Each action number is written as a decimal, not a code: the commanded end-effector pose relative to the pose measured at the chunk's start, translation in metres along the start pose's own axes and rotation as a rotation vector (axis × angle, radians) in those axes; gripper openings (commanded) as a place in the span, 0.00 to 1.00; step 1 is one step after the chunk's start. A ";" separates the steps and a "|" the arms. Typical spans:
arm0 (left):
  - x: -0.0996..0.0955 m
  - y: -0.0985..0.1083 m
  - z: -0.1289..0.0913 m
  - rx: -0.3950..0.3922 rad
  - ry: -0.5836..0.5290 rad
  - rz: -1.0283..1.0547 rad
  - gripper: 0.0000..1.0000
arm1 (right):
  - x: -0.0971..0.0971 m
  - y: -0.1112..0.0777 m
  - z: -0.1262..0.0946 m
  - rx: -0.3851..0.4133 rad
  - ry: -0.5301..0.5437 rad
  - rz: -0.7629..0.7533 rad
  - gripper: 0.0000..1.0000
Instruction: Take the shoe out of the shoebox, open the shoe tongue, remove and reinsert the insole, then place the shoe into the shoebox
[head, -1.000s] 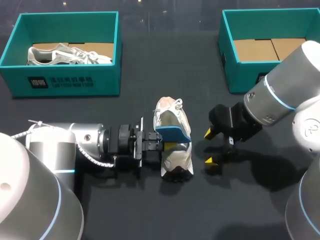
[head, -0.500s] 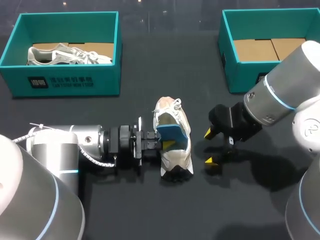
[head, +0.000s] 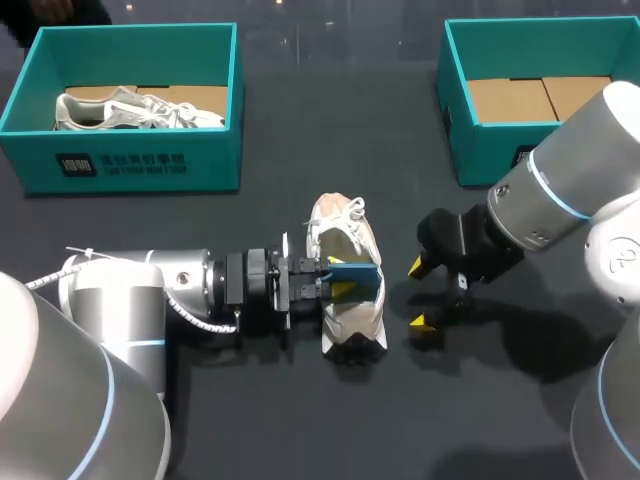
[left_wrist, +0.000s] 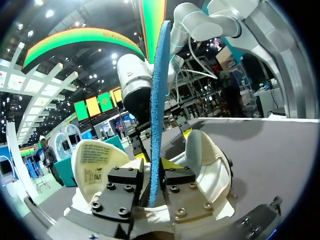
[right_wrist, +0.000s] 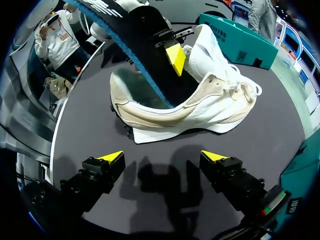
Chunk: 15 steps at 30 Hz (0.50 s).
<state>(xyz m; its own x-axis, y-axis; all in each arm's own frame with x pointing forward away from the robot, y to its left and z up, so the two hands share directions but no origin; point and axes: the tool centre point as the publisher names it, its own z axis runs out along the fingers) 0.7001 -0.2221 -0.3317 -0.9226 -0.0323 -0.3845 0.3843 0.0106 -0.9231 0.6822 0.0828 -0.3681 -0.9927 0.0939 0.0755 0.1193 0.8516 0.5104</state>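
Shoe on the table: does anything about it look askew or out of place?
Only the blue insole: it juts at a slant from the shoe's heel opening, pinched in the left jaws. The shoe itself stands upright on its sole.

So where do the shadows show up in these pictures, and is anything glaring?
Right wrist view: the right tool casts a shadow on the table under it, short of the shoe. Head view: a fainter shadow lies beneath the right arm, and the left arm shows a highlight on its silver casing. Left wrist view: overhead lights glare behind the blue insole.
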 end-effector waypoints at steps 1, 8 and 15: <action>0.003 -0.007 -0.003 0.008 -0.001 0.006 0.33 | 0.001 -0.001 0.001 -0.001 -0.002 -0.001 1.00; 0.003 -0.024 -0.002 0.021 0.008 0.033 0.38 | 0.001 -0.001 0.001 -0.001 -0.002 -0.001 1.00; 0.008 -0.038 0.002 -0.007 0.002 0.069 0.34 | 0.001 -0.001 0.001 -0.001 -0.002 -0.001 1.00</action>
<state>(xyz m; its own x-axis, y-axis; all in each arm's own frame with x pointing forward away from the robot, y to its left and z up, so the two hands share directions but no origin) 0.6858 -0.2246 -0.3068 -0.8966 -0.0167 -0.4426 0.4428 -0.0076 -0.8966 0.6822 0.0829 -0.3682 -0.9927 0.0938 0.0755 0.1193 0.8516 0.5104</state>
